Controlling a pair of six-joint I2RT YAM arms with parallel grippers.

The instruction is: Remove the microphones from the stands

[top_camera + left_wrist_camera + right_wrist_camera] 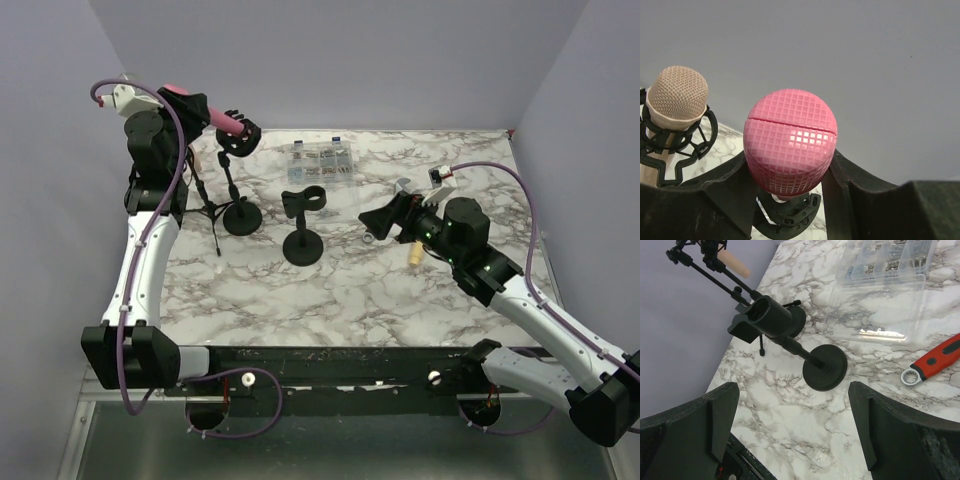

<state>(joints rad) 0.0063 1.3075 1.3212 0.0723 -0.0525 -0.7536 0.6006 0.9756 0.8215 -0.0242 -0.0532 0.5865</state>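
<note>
Now squeezing the pink microphone [790,137] with the left gripper [789,172], upper left of the top view, at the black stand [232,182]. Holding the right gripper [378,217] wide apart, middle right.

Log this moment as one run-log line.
left gripper: shut on pink microphone head | pink microphone: in stand mount | right gripper: open, empty | removal: pending

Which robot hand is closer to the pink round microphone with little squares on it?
Left. The left gripper has its fingers on both sides of the pink gridded microphone. The right gripper hangs open far off to the right, above the marble table.
</note>
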